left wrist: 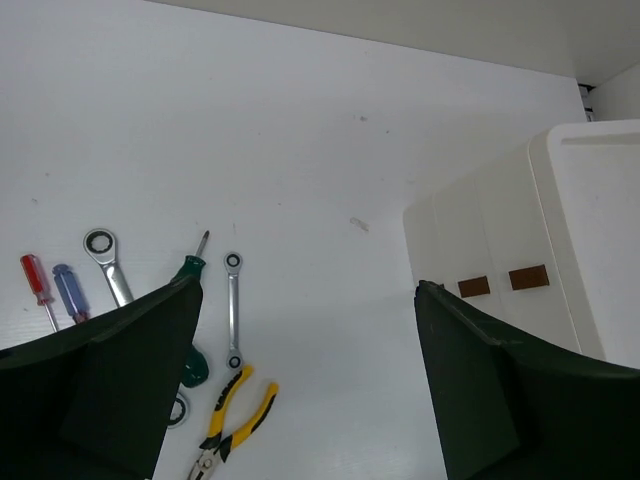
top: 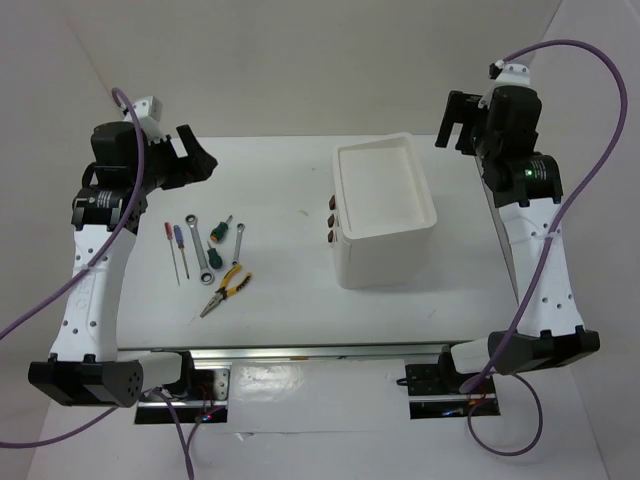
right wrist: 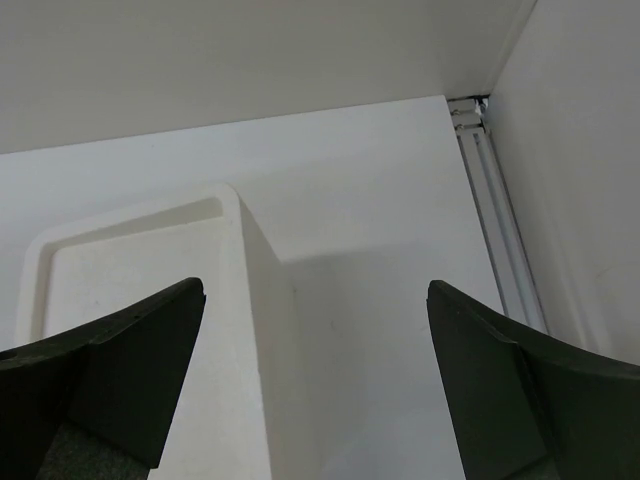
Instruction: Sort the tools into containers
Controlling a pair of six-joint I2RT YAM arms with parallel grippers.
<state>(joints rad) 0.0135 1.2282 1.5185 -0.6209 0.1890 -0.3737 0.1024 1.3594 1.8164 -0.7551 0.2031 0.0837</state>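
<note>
The tools lie in a group on the left of the table: red screwdriver [top: 168, 232], blue screwdriver [top: 178, 236], ratchet wrench [top: 198, 243], two green screwdrivers [top: 222, 229], a small wrench [top: 237, 247] and yellow-black pliers [top: 226, 289]. The white box unit [top: 385, 200] stands in the middle right, drawers shut, dark handles [top: 331, 216] facing left. My left gripper [top: 196, 160] is open and empty, above and behind the tools; its view shows the pliers [left wrist: 236, 414] and the box [left wrist: 500, 240]. My right gripper [top: 456, 122] is open and empty, high behind the box's right side.
The white table [top: 280, 180] has a white back wall and side walls. A metal rail [right wrist: 500, 240] runs along the table's right edge. The arm bases and a metal rail [top: 320, 352] sit at the near edge.
</note>
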